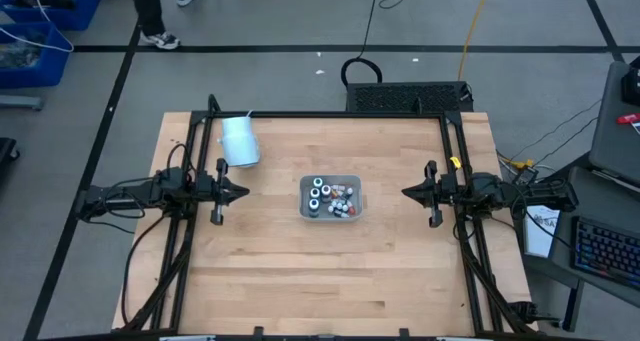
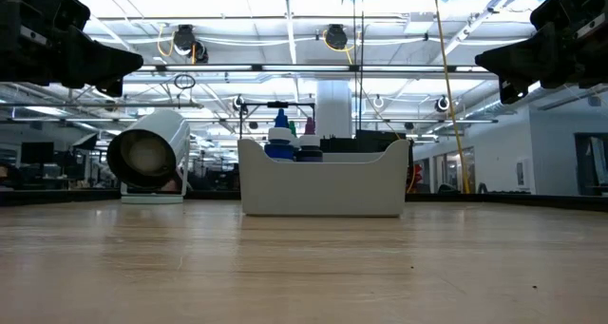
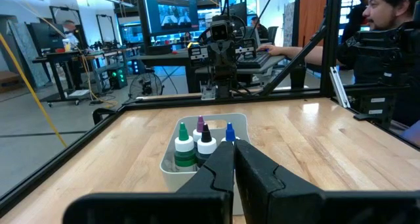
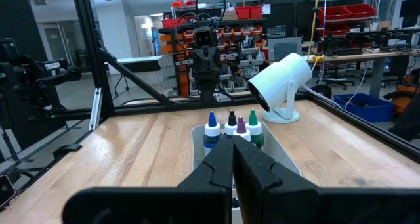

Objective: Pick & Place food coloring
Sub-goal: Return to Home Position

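Food coloring (image 1: 330, 197): sat gathered inside the bin (image 1: 302, 213), near the middle of the wooden table (image 1: 300, 281). Seen from the low view as upright bottles, tips poking above the bin's wall (blue plainly, one purplish, one green between them). Showed green, purple, black and blue tips from the wrist views, packed close together.

Left gripper (image 1: 243, 192): hung over the table's left side, well apart from the bin, pointed toward it. Fingers (image 3: 220, 175) pressed together, with nothing between them.

Right gripper (image 1: 407, 192): mirrored the other on the right side, likewise well apart from the bin. Fingers (image 4: 216, 168) closed on each other, holding nothing.

White cylinder (image 1: 240, 141): stood tilted on a small round foot toward the far left of the table, near the left arm and apart from the bin.

Table top: pale wood planks, bounded by a black frame (image 1: 330, 114) along the far edge and sides.

Beyond the table: grey floor crossed by dark lines, blue crates (image 1: 40, 26) at the far left corner, a person's legs (image 1: 155, 16) past the far edge, a keyboard (image 1: 605, 251) off to the right. From the left wrist view, another person (image 3: 387, 33) seated past the table's right side (one hand on a desk there). From the low view, rows of bright ceiling lights (image 2: 285, 20) over a wide workshop.
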